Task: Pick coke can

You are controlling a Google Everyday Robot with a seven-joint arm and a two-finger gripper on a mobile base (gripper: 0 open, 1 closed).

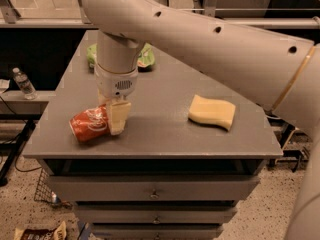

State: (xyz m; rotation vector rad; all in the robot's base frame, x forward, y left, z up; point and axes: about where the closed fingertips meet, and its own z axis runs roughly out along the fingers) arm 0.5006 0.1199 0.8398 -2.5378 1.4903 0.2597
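the can (89, 125) lies on its side near the front left edge of the table (165, 91). the gripper (114, 123) is down at the can's right end, right against it. i cannot tell if it has a grip. the can looks not lifted yet, so i think the grab and the lift are left.

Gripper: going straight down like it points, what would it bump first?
Probably the coke can: the gripper points down right at it, with the table just beneath. Depth is hard to judge.
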